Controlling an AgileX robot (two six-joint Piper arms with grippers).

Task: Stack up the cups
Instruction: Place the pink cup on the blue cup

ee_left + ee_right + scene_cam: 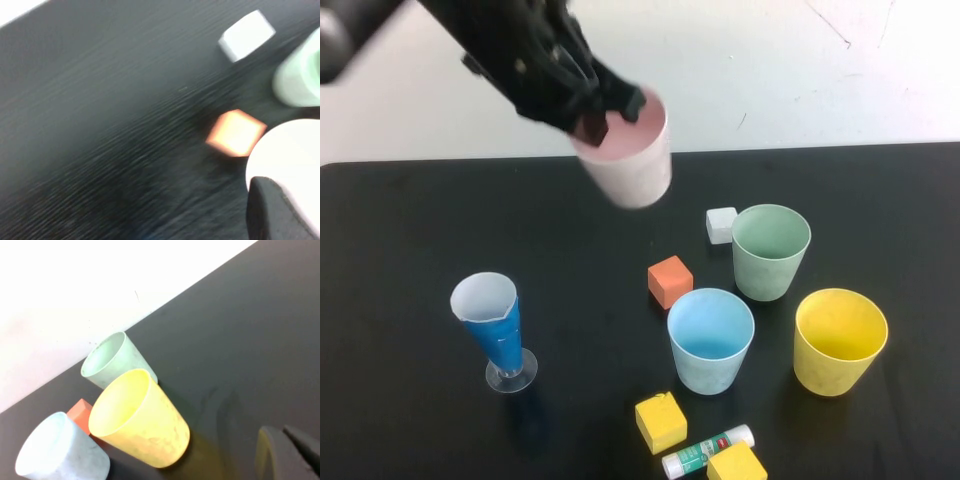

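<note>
My left gripper [603, 108] is shut on the rim of the pale pink cup [632, 165] and holds it tilted in the air above the back middle of the table. In the left wrist view the pink cup [285, 150] fills the corner beside one dark finger [272, 210]. The sage green cup [771, 250], the light blue cup [710, 340] and the yellow cup [840, 340] stand upright and apart at the right. My right gripper [282, 432] is out of the high view; its fingers lie together, empty, near the yellow cup [140, 420].
An orange block [670, 280] and a white block [721, 224] lie near the green cup. A blue-and-white conical cup [495, 330] stands at the left. Two yellow blocks [660, 421] and a glue stick [708, 450] lie at the front.
</note>
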